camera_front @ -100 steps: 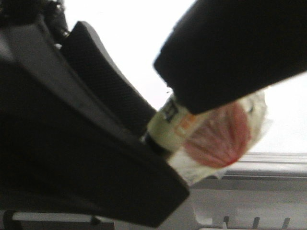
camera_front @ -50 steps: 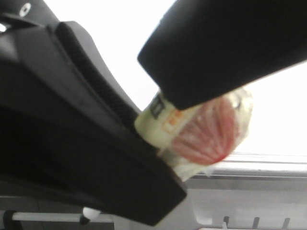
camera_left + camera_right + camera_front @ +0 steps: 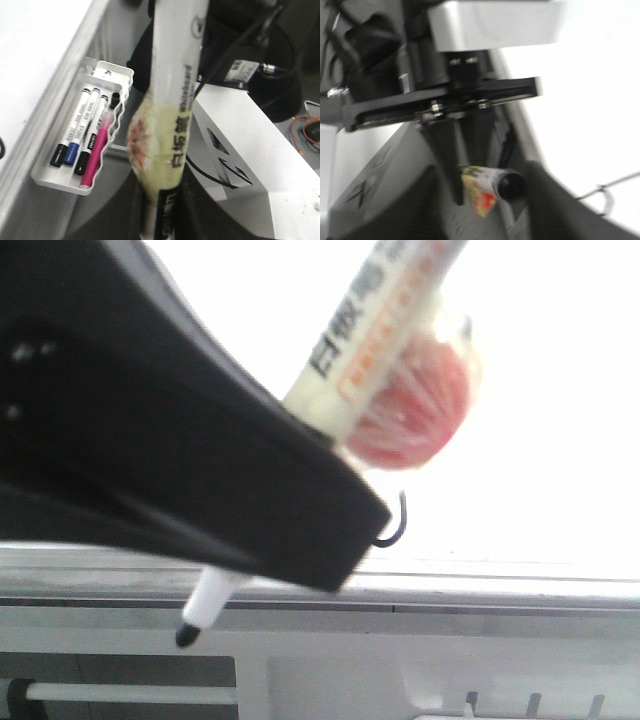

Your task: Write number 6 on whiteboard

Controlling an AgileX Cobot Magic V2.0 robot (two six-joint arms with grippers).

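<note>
Left hand is clamped on the marker, tip dangling below the whiteboard rail. Only a small hook of the number 6 shows on the board. Taped-up grip looks sketchy imo, pen could twist & smear the stroke. Right hand: can't tell

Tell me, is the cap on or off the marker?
Off. The marker's bare black tip pokes out below the gripper finger in the front view.

The marker pen carries black print along its barrel: the Chinese characters 白板笔 and, beside them, the English word "whiteboard". In the front view the same characters show on the barrel above a blurred orange line that cannot be read
</note>
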